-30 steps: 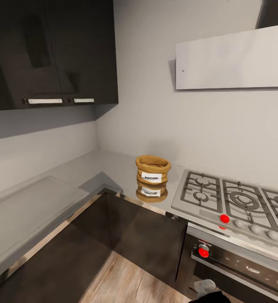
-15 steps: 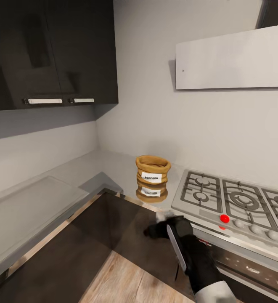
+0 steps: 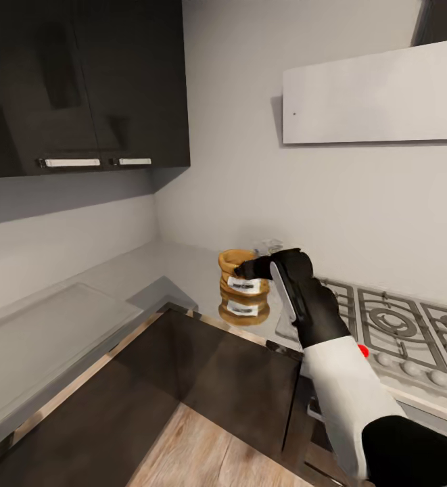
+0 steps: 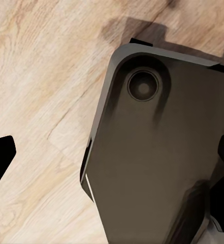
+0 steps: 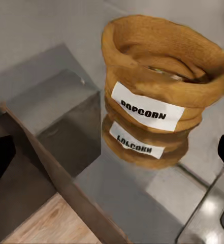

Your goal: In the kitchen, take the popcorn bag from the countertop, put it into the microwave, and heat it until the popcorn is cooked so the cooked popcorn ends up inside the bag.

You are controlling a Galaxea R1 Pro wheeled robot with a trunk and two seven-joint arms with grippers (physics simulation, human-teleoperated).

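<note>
The popcorn bag (image 3: 238,274) is seen upright on the countertop (image 3: 176,270), near its front edge beside the hob (image 3: 385,325). The right gripper (image 3: 255,262) is held just above it, jaws spread apart.

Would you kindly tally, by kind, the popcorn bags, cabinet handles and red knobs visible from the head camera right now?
popcorn bag: 1
cabinet handles: 2
red knob: 1
Total: 4
</note>
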